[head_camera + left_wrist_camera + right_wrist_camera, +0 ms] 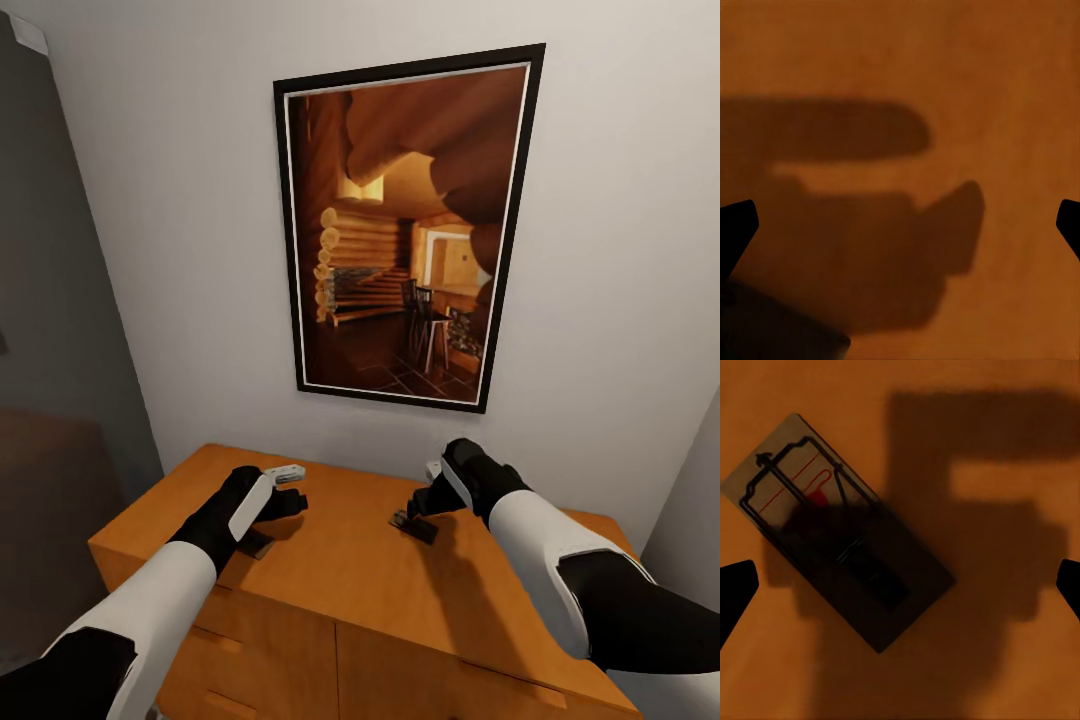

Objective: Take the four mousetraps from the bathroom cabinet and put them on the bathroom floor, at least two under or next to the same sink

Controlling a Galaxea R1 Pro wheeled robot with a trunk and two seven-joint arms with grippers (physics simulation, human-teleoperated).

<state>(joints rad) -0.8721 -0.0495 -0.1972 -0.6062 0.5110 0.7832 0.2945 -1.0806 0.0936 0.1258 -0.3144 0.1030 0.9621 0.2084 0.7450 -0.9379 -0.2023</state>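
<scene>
— What is going on at the wide orange-brown wooden cabinet (350,570) below the black-framed picture of a log-cabin interior (405,230) on the pale grey wall (620,250)?

— Both black-and-white arms are reaching out over the flat top. The right gripper (425,500) is hovering above a small flat tan mousetrap with black wire spring and a red mark (832,529), which is lying flat on the cabinet top, turned at an angle to the gripper.

— Is the right gripper holding that trap?

— No. In the right wrist view its two black fingertips (735,589) are sitting far apart at the picture's edges, jaws released, with the trap between them and partly under the gripper's shadow; nothing is being touched.

— And the left side?

— The left gripper (285,500) is hanging over the top near the cabinet's back edge. In the left wrist view its dark fingertips (736,225) are likewise spread wide, grasping nothing, with bare orange wood and its own shadow beneath. A dark flat corner (780,334) is peeking in at that view's edge; what it is cannot be told there.

— Anything else on the top?

— In the head view a second dark flat board (257,545) is lying just beside the left wrist.
</scene>
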